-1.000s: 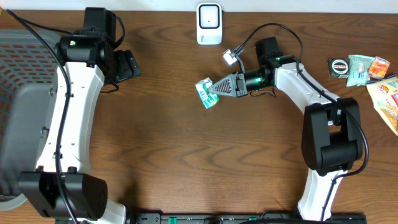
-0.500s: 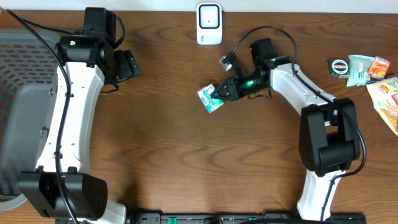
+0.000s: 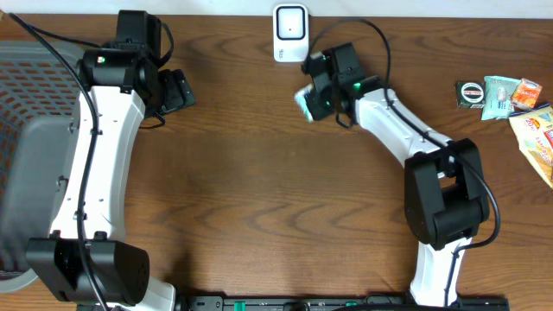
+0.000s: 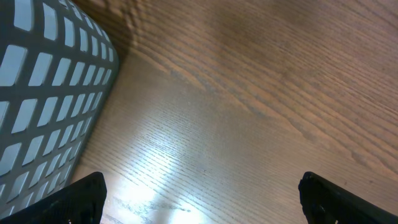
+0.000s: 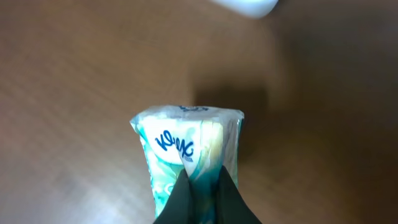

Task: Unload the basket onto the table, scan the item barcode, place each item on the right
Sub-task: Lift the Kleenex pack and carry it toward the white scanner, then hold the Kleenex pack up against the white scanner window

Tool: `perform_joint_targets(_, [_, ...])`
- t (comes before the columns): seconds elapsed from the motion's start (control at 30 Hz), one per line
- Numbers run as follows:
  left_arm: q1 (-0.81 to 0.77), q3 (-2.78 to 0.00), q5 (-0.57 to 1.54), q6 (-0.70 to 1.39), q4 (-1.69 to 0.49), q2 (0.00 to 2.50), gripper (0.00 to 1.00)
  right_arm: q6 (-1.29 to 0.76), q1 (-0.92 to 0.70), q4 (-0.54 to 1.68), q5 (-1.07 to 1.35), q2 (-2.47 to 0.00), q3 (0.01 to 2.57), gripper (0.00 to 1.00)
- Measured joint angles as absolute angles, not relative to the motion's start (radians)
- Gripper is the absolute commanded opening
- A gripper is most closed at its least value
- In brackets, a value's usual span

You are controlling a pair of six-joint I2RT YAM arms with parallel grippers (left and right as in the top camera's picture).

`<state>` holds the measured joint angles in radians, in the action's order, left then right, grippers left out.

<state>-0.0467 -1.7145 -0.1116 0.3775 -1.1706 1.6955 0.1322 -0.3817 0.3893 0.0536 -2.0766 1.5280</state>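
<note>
Tissue pack [image 5: 186, 146] is clamped end-on between the pressed-together fingers of the right gripper [image 3: 321, 95], near the white scanner [image 3: 290, 33] that stands at the tabletop's [image 3: 259, 199] far edge. The right arm runs from its base at the near edge up to a bent elbow, then stretches diagonally toward the middle of the far edge, wrist turned left. The left arm extends along the left side toward the far-left corner, its wrist bent rightward. The left gripper [image 4: 211, 199] has its jaws spread wide with nothing between them, over bare wood beside the grey basket [image 4: 43, 93].
</note>
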Motion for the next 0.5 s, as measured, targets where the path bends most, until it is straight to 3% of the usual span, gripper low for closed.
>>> perform_joint_targets(0.3, [-0.047,-1.715,-0.112,0.377,-1.171,1.695,0.98,0.324,-0.434,-0.073,-0.137,-2.081,1.537,0.01])
perform_joint_targets(0.5, [-0.047,-1.715,-0.112,0.377,-1.171,1.695,0.98,0.375,-0.422,-0.263,-0.173,-2.156,1.544,0.01])
